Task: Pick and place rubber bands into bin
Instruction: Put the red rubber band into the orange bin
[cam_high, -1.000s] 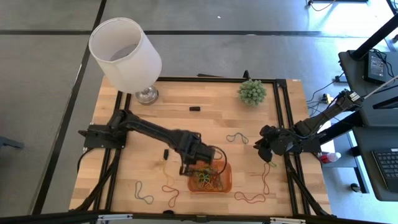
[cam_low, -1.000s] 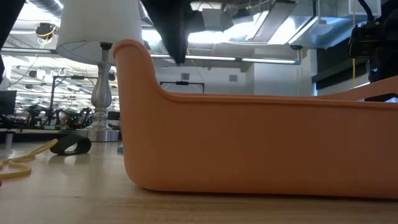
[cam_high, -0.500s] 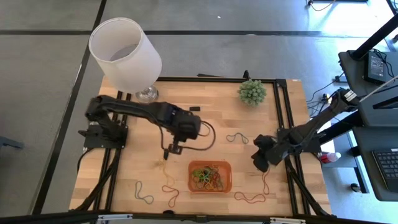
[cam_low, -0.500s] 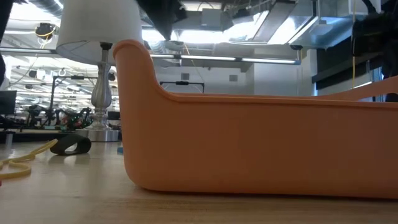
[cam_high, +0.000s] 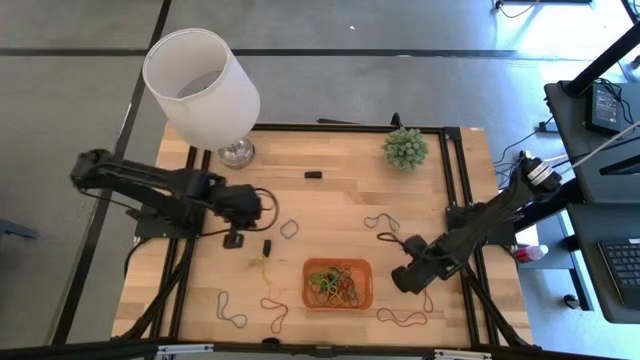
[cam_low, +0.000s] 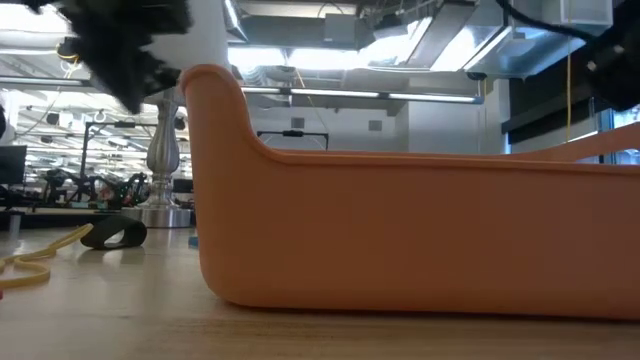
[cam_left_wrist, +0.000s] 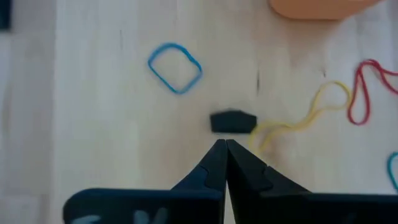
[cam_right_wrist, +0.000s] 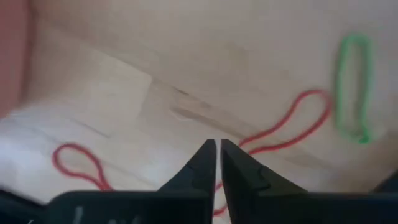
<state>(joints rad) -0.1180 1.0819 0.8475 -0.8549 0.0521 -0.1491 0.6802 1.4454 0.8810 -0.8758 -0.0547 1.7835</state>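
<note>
Bin (cam_high: 337, 284) unmoved | left end effector (cam_high: 232, 240) withdrawn, closed empty | right end effector (cam_high: 403, 279) nearer, closed

There was one orange bin (cam_high: 337, 285) with a pile of rubber bands (cam_high: 333, 283) inside, too tangled to count. One white lamp (cam_high: 203, 88), one small green plant (cam_high: 405, 147) and two little black pieces (cam_high: 313, 175) sat on the tabletop (cam_high: 340, 205).

A white-shaded lamp (cam_high: 201, 88) stands behind the left claw (cam_high: 233, 239); a spiky green plant (cam_high: 405, 148) sits well behind the right claw (cam_high: 404, 280). Two small black pieces (cam_high: 313, 175) (cam_high: 267, 246) lie on the wooden counter (cam_high: 330, 205).
</note>
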